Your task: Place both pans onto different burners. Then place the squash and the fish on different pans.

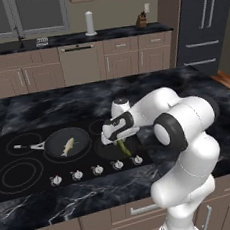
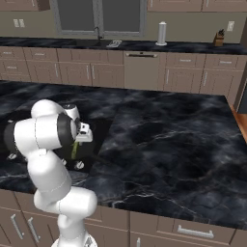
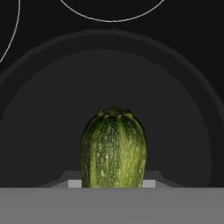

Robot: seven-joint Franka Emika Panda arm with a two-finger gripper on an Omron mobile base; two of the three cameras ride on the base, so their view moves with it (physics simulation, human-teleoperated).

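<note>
The squash (image 3: 113, 148) lay roughly level in the gripper (image 1: 121, 144), which was clenched on it, so that the free tip pointed sideways, out over the cookware below. In the hand view the tip lay over the dark floor of the second pan (image 3: 48, 131), inside the rim on every side, which indicated that the hand was lined up over that pan for a release into it rather than beside it. Whether the tip touched the pan floor or stood clear of it could not be told. In the left base view the squash (image 1: 123, 147) appeared as a short green piece directly beneath the wrist, over the near right part of the cooktop (image 1: 25, 197), just beyond the row of knobs (image 1: 96, 169). The level hold had the jaws across the width of the vegetable. To the left of the gripper, well apart, the first pan (image 1: 76, 133) sat on a burner (image 1: 23, 143) with its handle pointing farther left, and the fish (image 1: 67, 146) lay inside it. That pan was therefore occupied, which was judged to be the reason the squash was held over the other one. Placement of the squash was judged to be the last step outstanding.
</note>
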